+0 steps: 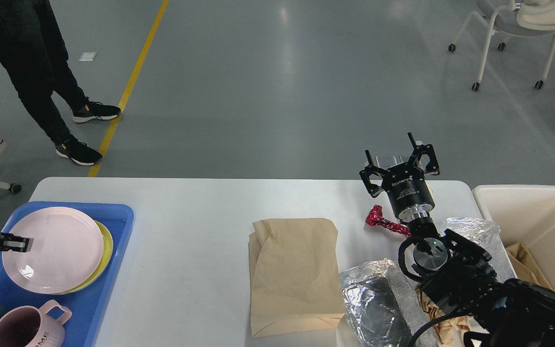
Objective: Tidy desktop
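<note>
Plate (53, 249) comes down over the tray (113, 226), left fingers (17, 243) clamped on it; right fingers (399, 166) apart. Next, let go.

A white desktop (195, 250) carries a bright blue tray (113, 226) in which a yellow plate lies below a raised pale pink plate (53, 250), beside a pink ribbed mug (22, 327) with dark lettering. A plain tan paper bag (292, 274) lies mid-table near crinkled silver foil (374, 299) and a glossy red wrapper (378, 218). The right gripper (399, 164) is matte black, the bin (542, 217) cream, and a yellow line (128, 79) crosses the grey floor (277, 86).
</note>
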`<state>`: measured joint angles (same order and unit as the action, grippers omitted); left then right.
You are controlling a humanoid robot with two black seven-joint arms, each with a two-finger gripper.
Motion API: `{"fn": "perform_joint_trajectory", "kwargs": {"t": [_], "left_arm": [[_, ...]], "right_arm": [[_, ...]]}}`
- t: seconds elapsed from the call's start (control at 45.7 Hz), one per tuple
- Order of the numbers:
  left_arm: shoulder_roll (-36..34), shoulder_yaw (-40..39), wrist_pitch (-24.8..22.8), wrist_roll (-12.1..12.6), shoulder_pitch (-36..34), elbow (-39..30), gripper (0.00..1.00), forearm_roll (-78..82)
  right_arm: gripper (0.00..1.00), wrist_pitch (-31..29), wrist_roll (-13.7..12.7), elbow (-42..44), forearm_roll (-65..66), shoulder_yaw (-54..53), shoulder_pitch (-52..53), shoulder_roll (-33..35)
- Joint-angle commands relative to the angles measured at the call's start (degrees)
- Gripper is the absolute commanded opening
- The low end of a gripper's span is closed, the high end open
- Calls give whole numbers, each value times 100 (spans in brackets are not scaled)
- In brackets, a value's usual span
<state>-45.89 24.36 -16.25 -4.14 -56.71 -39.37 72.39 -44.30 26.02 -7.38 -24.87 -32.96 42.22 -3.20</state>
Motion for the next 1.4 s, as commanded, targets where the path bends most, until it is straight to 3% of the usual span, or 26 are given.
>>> {"fn": "perform_joint_trajectory", "kwargs": {"t": [0.0, 0.307, 0.482, 0.635, 0.657, 0.745, 0.832, 0.92, 1.095, 1.226, 1.38], "left_arm": [[36, -1, 60, 1, 55, 34, 13, -23], [36, -63, 8, -52, -33, 34, 54, -164], [-52, -414, -194, -122, -489, -159, 67, -339], [-561, -862, -1282, -113, -1569, -405, 73, -796], [-666, -1037, -1702, -113, -2067, -483, 74, -901], [-764, -1573, -2592, -113, -3116, -475, 77, -1297], [-729, -2399, -3129, -113, -3698, -370, 82, -2235], [-597, -3156, -3235, -34, -3471, -308, 84, -3869], [-307, -3437, -3297, -104, -2039, -352, 93, -6402], [149, -4025, -3262, -122, -1011, -326, 95, -7125], [905, -5396, -3043, -122, -113, -212, 96, -7134]], "right_arm": [[100, 0, 0, 0, 0, 0, 5, 4], [100, 0, 0, 0, 0, 0, 5, 4], [100, 0, 0, 0, 0, 0, 5, 4], [100, 0, 0, 0, 0, 0, -3, -5], [100, 0, 0, 0, 0, 0, 5, 4], [100, 0, 0, 0, 0, 0, 5, 4], [100, 0, 0, 0, 0, 0, -3, -5], [100, 0, 0, 0, 0, 0, -3, 4], [100, 9, 0, 0, 0, 9, -3, 4], [100, 0, 0, 0, 0, 0, -3, 4], [100, 0, 0, 9, 0, 9, -3, 4]]}}
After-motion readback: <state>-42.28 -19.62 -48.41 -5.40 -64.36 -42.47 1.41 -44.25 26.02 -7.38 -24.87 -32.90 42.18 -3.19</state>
